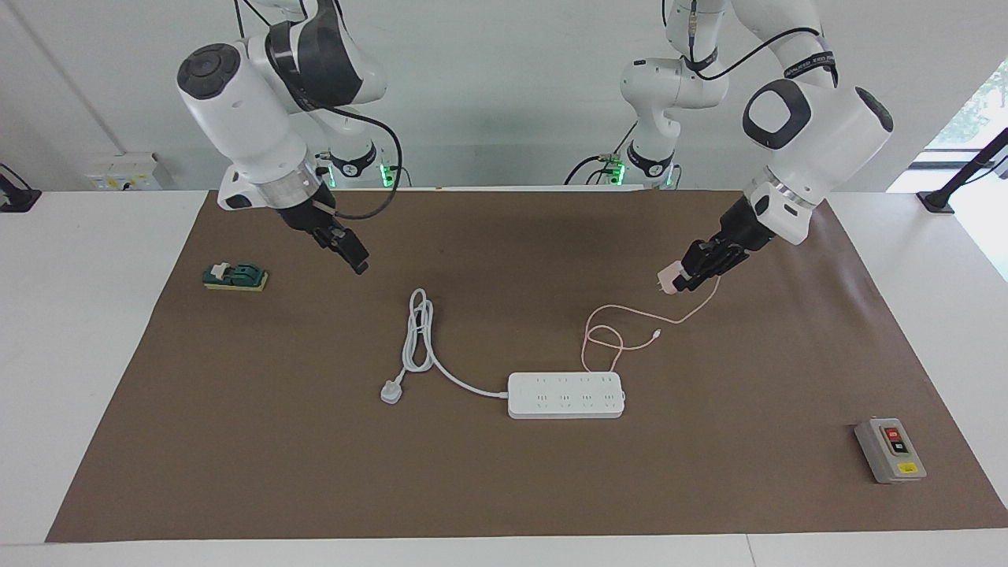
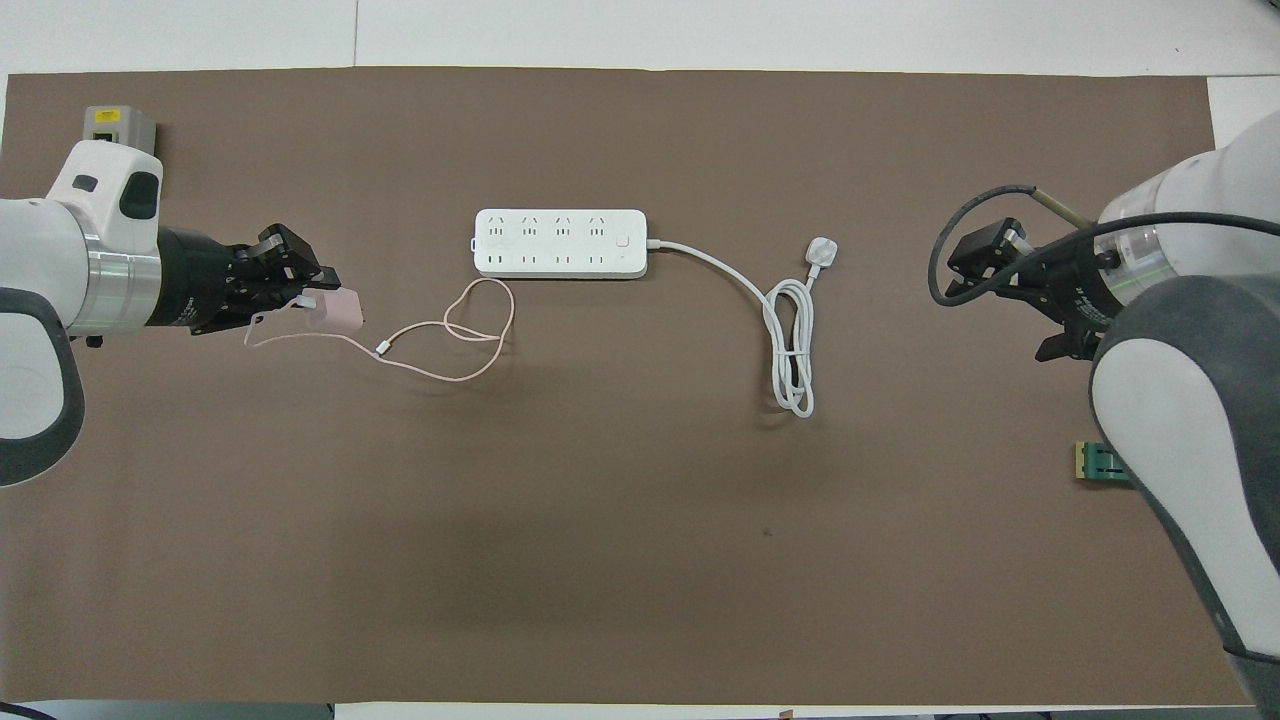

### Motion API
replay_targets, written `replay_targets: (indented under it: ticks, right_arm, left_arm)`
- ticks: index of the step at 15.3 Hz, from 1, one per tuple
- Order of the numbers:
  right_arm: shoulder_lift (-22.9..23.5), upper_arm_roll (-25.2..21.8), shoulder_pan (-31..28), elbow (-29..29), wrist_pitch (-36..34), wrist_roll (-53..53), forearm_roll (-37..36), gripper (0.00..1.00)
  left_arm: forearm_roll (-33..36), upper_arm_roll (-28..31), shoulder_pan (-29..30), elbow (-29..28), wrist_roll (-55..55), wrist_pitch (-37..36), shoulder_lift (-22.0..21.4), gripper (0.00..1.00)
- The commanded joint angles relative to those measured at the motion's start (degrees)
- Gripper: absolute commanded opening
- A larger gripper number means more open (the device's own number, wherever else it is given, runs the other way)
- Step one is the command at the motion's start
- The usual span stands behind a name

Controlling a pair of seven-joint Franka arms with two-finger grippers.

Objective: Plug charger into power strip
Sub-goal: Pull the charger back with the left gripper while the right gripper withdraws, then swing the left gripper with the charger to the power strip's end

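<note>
The white power strip (image 1: 565,394) (image 2: 560,243) lies flat mid-table, sockets up. My left gripper (image 1: 683,276) (image 2: 316,300) is shut on the pale pink charger (image 1: 668,280) (image 2: 338,310) and holds it above the mat, toward the left arm's end from the strip. The charger's thin pink cable (image 1: 602,337) (image 2: 470,330) trails down in loops on the mat, just nearer to the robots than the strip. My right gripper (image 1: 352,257) (image 2: 985,265) hangs in the air toward the right arm's end, holding nothing.
The strip's thick white cord (image 1: 417,339) (image 2: 790,340) lies coiled, ending in a grey-white three-pin plug (image 1: 391,391) (image 2: 820,250). A grey box with red and black buttons (image 1: 890,449) (image 2: 118,125) sits at the left arm's end. A small green block (image 1: 235,276) (image 2: 1100,465) sits at the right arm's end.
</note>
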Motion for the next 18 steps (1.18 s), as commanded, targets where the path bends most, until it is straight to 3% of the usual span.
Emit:
replay_targets:
  ticks: [1,6,10,13,15,18]
  right_arm:
    - [-0.2,0.2,-1.4,-0.2,-1.7,-1.5,-1.1,1.00]
    - [0.9,0.9,-1.3,1.8,-1.9,-1.5,-1.0,1.00]
    - [0.9,0.4,-1.5,1.9,-2.7,-2.4,-0.9,1.00]
    - [0.8,-1.9,-1.8,2.4,-2.9,-14.6,-0.4,1.00]
    - [1.0,-2.8,-2.0,2.4,-3.7,-23.8,-0.3,1.00]
    - [1.8,-5.1,-2.0,2.8,-4.9,-29.3,-0.3,1.00]
  left_arm:
    - [2.4,0.4,-1.4,1.0,-3.9,-1.7,-0.3,0.00]
    - [2.6,0.7,-1.1,1.2,-5.1,-2.6,-0.3,0.00]
    - [9.0,0.5,-1.5,1.5,-19.4,1.8,0.3,0.00]
    - [9.8,0.6,-1.5,2.8,-24.4,-0.5,0.5,0.00]
    - [15.8,0.3,-2.8,4.0,-31.8,-2.6,0.6,0.00]
    - [16.4,0.2,-3.2,4.1,-39.0,-2.9,0.6,0.00]
